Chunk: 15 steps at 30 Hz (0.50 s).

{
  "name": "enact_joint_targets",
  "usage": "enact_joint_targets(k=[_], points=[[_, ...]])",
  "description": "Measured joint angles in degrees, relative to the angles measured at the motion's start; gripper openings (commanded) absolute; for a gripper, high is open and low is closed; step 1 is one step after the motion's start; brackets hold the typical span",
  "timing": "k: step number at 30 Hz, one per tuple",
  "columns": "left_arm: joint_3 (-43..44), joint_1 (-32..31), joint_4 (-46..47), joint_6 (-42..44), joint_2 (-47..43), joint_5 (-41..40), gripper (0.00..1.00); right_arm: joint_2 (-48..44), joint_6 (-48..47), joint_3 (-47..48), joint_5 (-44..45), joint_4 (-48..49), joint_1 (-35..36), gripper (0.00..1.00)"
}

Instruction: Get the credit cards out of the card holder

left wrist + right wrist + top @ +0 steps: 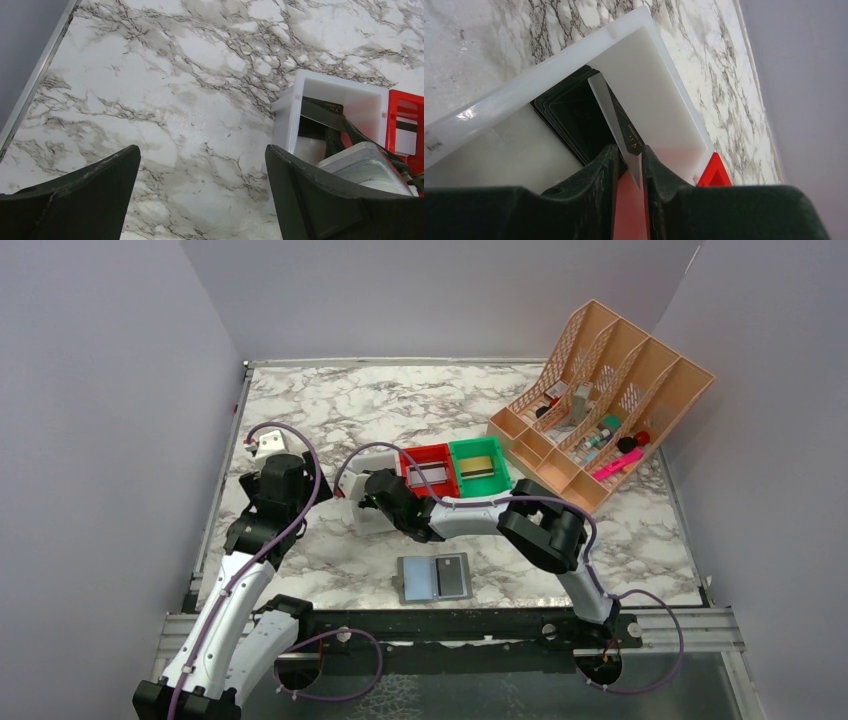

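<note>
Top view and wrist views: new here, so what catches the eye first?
The right gripper is opening around a black card edge-on in the white bin. The card holder lies open at the front of the table, and the left gripper hangs wide open at the left.

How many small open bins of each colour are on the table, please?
white bin: 1
red bin: 1
green bin: 1
Total: 3
</note>
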Motion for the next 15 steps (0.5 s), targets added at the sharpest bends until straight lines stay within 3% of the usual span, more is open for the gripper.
enact_joint_targets(k=[15], points=[[-0.3, 0.0, 0.0, 0.1, 0.0, 0.6, 0.99, 0.0, 0.3, 0.1, 0.1, -0.6, 0.0, 0.39]])
